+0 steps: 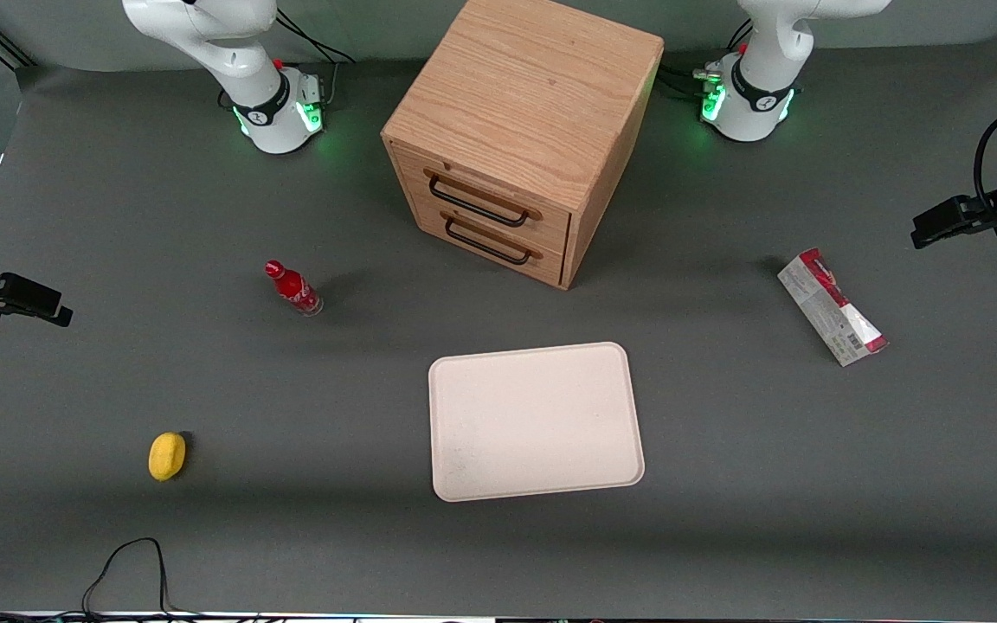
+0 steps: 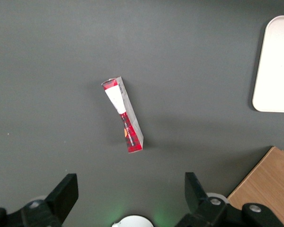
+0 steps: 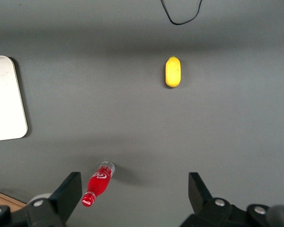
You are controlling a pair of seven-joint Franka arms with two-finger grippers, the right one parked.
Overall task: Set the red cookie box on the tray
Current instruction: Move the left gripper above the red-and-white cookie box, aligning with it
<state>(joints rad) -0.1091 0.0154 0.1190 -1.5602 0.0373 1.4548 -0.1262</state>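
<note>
The red cookie box point(image 1: 832, 307) stands on one long narrow edge on the table point(image 1: 118, 216), toward the working arm's end and well apart from the tray point(image 1: 537, 421). It lies slantwise to the table edges. The tray lies flat and bare in front of the wooden drawer cabinet point(image 1: 524, 130), nearer the front camera.

The gripper point(image 2: 128, 198) hangs above the box, clear of it, fingers point(image 2: 64, 194) spread wide with nothing between them.

Risks from this position:
- The box is thin and tall on its edge. A finger that meets it off-centre during descent probably tips it flat, and a flat carton offers little to grasp.
- The fingers do not appear lined up across the slanted broad faces. Closing without turning the wrist may spin the box or catch only a corner.
- A grip near one end may let the long carton swing and strike the tray rim on transfer.
</note>
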